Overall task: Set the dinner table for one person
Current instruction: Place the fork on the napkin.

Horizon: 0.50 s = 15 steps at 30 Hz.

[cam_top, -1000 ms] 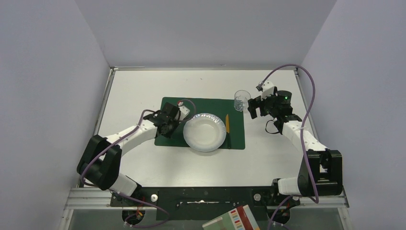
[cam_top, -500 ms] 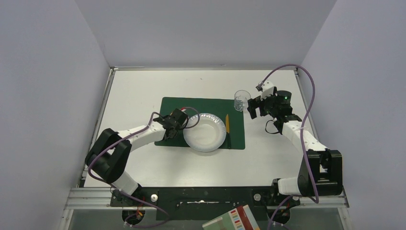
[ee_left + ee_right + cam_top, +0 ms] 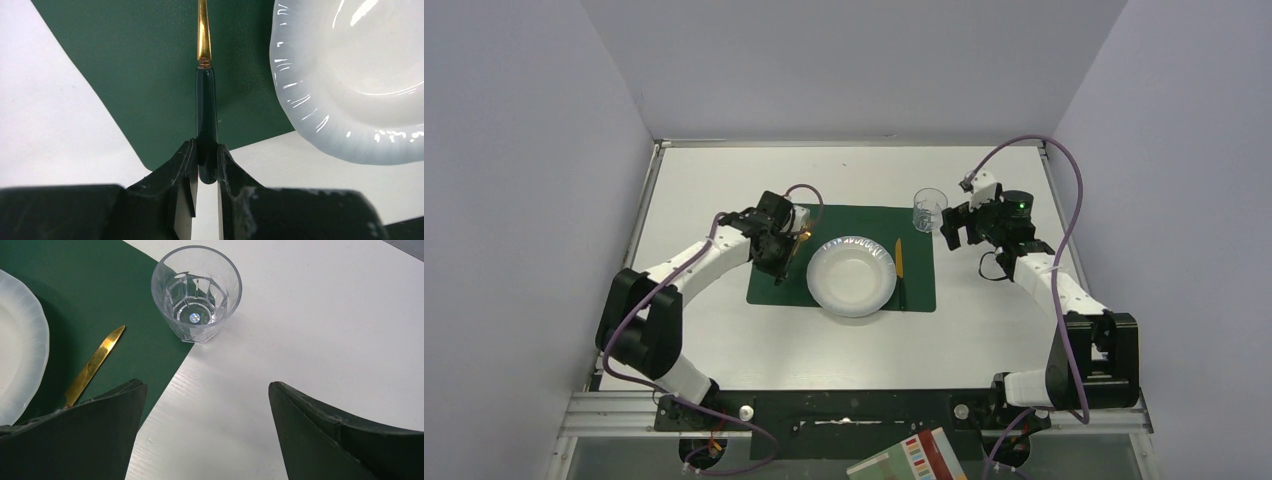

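My left gripper (image 3: 205,150) is shut on the dark green handle of a gold utensil (image 3: 206,110). The gold shaft runs out of the top of the left wrist view, so its head is hidden. It hangs over the left part of the green placemat (image 3: 864,218), just left of the white plate (image 3: 852,275). In the top view, the left gripper (image 3: 786,236) is at the plate's left. A gold knife (image 3: 899,262) lies on the mat right of the plate. My right gripper (image 3: 207,390) stands open over the white dinner table (image 3: 724,180), just short of an upright clear glass (image 3: 196,292).
The glass (image 3: 929,210) stands at the placemat's far right corner, touching its edge. Grey walls close in the table on three sides. A box with coloured stripes (image 3: 909,458) lies below the near edge between the arm bases.
The left gripper turned a little but stayed just left of the plate. The right arm and the glass have not moved.
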Each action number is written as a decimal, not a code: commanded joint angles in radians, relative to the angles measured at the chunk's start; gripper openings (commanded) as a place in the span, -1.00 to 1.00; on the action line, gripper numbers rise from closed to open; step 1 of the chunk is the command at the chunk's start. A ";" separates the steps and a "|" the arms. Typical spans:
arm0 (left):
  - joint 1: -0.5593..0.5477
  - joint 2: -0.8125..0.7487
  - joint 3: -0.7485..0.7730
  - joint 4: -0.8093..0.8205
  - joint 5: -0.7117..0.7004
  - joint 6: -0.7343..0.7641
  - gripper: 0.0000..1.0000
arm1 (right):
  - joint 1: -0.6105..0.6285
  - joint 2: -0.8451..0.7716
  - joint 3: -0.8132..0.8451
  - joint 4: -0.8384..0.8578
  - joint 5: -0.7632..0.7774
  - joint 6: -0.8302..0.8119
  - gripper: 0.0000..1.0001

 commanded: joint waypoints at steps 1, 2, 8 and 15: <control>0.049 -0.007 0.046 -0.015 0.154 -0.137 -1.00 | -0.013 -0.007 -0.002 0.064 -0.030 0.019 0.96; 0.049 -0.006 0.042 -0.010 0.132 -0.154 -1.00 | -0.015 -0.005 -0.002 0.065 -0.032 0.020 0.95; 0.036 -0.036 -0.036 0.045 -0.069 -0.364 -1.00 | -0.017 0.005 -0.003 0.069 -0.035 0.028 0.95; -0.004 -0.099 -0.134 0.150 -0.192 -0.492 -1.00 | -0.019 0.012 -0.005 0.072 -0.037 0.032 0.95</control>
